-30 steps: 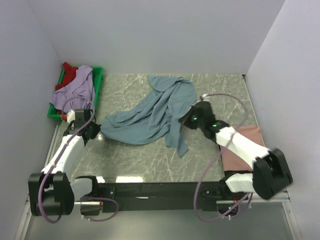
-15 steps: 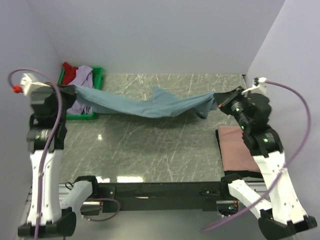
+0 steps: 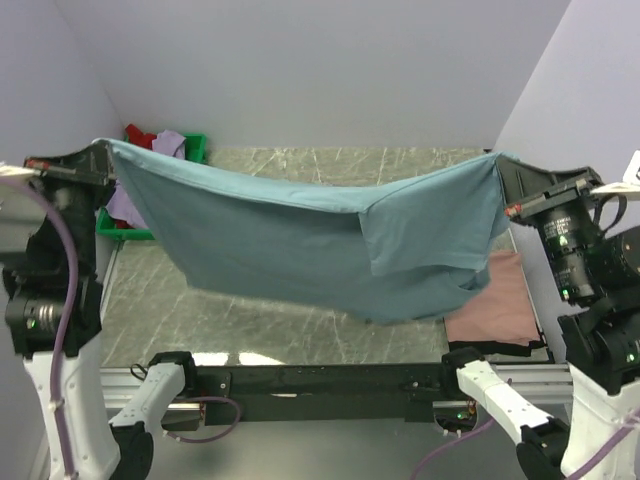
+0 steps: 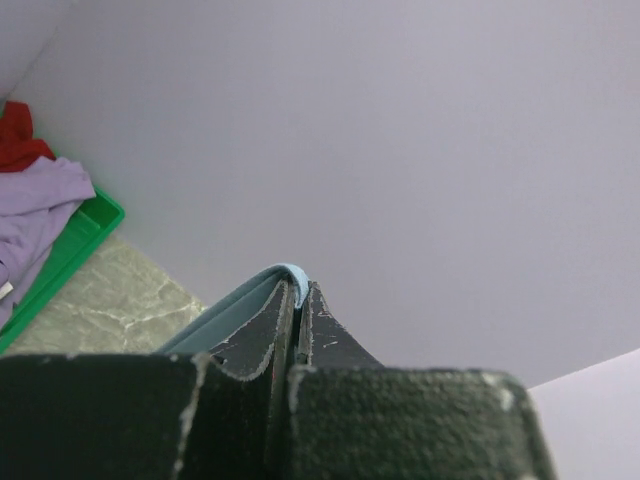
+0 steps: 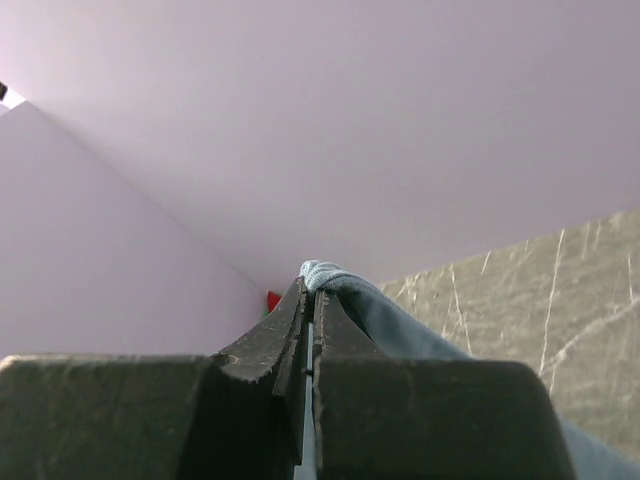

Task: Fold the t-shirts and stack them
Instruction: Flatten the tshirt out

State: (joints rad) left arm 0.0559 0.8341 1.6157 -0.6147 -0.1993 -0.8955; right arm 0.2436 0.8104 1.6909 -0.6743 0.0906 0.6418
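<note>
Grey-blue t-shirt (image 3: 300,230) is hanging in the air over the desk (image 3: 320,162), strung between both arms. The left pincer (image 3: 101,157) is clenched on one top corner and the right pincer (image 3: 502,170) on the other. Both wrist views show a thin fold nipped at the tips. It looks light and floppy: the middle sags and a flap is doubled over on the right. I'd hold it by corners or hem and keep it taut, or it'll bunch. The salmon pink shirt (image 3: 500,300) lies flat at the right. The lavender shirt (image 3: 168,142) and red shirt (image 3: 138,134) sit in the green tray (image 3: 197,146).
</note>
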